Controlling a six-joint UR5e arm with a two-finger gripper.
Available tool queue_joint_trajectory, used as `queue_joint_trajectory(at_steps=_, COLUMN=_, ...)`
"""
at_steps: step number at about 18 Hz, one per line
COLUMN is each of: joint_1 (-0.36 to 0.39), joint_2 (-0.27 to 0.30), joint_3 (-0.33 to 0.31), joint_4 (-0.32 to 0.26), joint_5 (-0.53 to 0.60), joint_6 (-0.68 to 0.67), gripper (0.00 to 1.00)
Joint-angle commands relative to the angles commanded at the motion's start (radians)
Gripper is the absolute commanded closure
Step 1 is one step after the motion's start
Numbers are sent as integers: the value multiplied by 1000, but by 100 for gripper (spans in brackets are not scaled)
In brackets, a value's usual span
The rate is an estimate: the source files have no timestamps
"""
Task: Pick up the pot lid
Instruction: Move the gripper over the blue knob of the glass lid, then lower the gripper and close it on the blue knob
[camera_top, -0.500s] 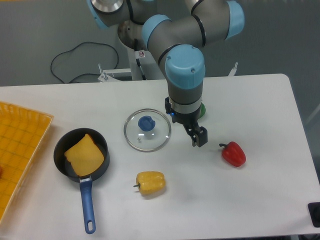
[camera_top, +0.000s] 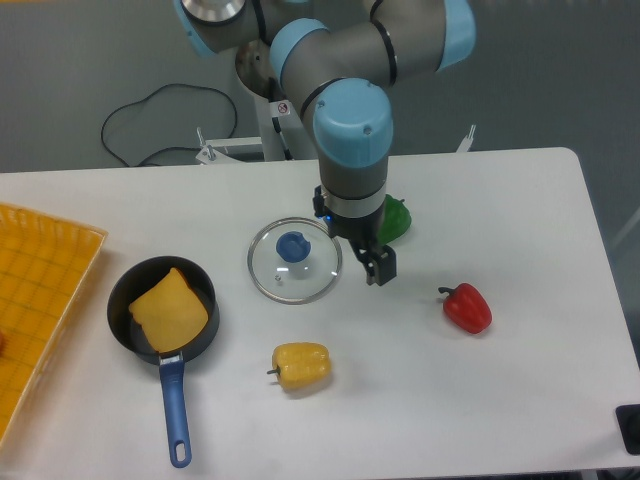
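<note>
Leftmost, an orange slatted crate (camera_top: 45, 290) stands at the edge of the view. To its right, a black pan (camera_top: 115, 305) rests on the counter (camera_top: 530, 400), its blue handle (camera_top: 175, 415) directed to the near side; a tan flat piece (camera_top: 172, 312) lies inside it.

Next in order is the pot lid (camera_top: 297, 283), the item to be picked up. It lies on the far half of the counter, right of the pan and well apart from it, with its blue knob (camera_top: 293, 247) uppermost. A yellow pepper-like item (camera_top: 303, 366) lies on the near side of the lid.

The hand (camera_top: 350, 238) is at the right side of the lid. Its fingers are spread apart and hold nothing. Compared with the previous view, the arm (camera_top: 350, 135) has shifted left, bringing the hand closer to the knob; the lid has not moved. More of the green item (camera_top: 397, 218) behind the hand is now exposed. Rightmost of the loose items is a red one (camera_top: 467, 308), unchanged in position.

The shift suggests an approach in progress, with the grasp outstanding. The hand should next be centred over the knob, then lowered with its fingers either side. Closing off-centre could push the lid away. Height above the counter cannot be determined.
</note>
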Motion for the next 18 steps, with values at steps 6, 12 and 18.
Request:
queue_joint_trajectory(at_steps=6, joint_1=-57, joint_2=52, joint_3=-92, joint_4=0, joint_5=-29, joint_6=-89, gripper=0)
queue_joint_trajectory(at_steps=12, joint_1=-176, joint_2=2, joint_3=-102, joint_4=32, joint_5=-26, joint_6=-276, gripper=0)
queue_joint_trajectory(at_steps=18, joint_1=-245, joint_2=-53, joint_3=-115, joint_4=124, joint_5=-15, joint_6=-276, gripper=0)
